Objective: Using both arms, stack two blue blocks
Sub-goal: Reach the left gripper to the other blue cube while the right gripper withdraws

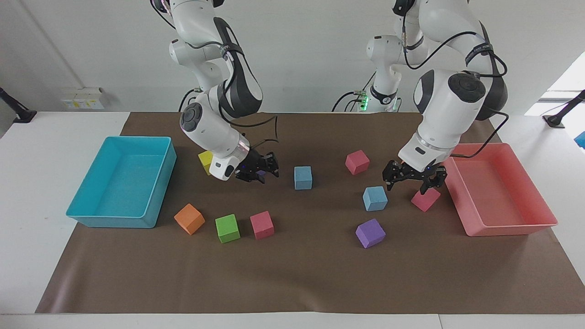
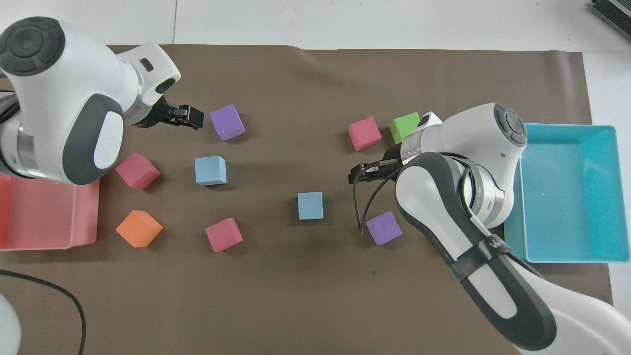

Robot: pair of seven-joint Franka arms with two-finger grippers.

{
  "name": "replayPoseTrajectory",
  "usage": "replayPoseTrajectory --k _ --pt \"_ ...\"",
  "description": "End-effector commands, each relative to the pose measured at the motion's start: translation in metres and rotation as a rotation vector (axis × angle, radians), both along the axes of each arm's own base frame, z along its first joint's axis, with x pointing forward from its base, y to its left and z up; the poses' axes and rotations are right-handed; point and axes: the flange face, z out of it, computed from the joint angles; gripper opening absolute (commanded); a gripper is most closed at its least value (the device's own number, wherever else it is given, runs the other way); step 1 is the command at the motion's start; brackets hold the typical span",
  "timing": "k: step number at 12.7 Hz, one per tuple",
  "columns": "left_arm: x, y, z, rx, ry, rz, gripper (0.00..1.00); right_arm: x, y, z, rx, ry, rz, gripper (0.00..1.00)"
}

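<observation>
Two blue blocks lie apart on the brown mat. One blue block (image 1: 303, 177) (image 2: 310, 205) sits mid-table, the other (image 1: 374, 198) (image 2: 210, 170) toward the left arm's end. My left gripper (image 1: 411, 183) (image 2: 193, 117) hangs open and empty, high over the mat between that second block and a pink cube (image 1: 425, 200), touching neither. My right gripper (image 1: 258, 174) (image 2: 361, 173) hangs low over the mat, off the middle block toward the right arm's end, with nothing in it. It partly hides a purple cube (image 2: 383, 228).
A cyan tray (image 1: 114, 221) stands at the right arm's end, a pink tray (image 1: 507, 226) at the left arm's end. Loose cubes lie around: yellow (image 1: 205, 160), orange (image 1: 189, 218), green (image 1: 227, 227), pink (image 1: 262, 224), pink (image 1: 357, 161), purple (image 1: 370, 232), orange (image 2: 139, 228).
</observation>
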Motion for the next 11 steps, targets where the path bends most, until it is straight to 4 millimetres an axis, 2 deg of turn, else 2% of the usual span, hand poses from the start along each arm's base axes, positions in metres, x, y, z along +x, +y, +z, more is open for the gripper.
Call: replayPoseTrajectory --k 1,3,6,8,10,11 --pt "-0.010 -0.002 -0.027 0.018 -0.020 0.005 1.00 0.002 -0.004 -0.023 0.039 0.004 -0.028 0.00" --pt "-0.016 -0.002 -0.050 0.022 -0.011 0.002 1.00 -0.004 -0.005 -0.044 0.071 0.050 -0.070 0.00" --pt "-0.025 -0.005 -0.072 0.025 0.004 -0.005 1.00 -0.009 -0.005 -0.066 0.127 0.097 -0.122 0.00" --pt "-0.029 -0.008 -0.089 0.020 -0.009 -0.008 1.00 -0.012 -0.004 -0.073 0.171 0.122 -0.171 0.00" --pt "-0.035 -0.007 -0.104 0.015 -0.024 -0.008 1.00 -0.014 -0.014 -0.080 0.176 0.138 -0.191 0.00" --pt "-0.036 -0.007 -0.106 0.016 -0.021 -0.009 1.00 -0.016 -0.015 -0.084 0.192 0.143 -0.196 0.00"
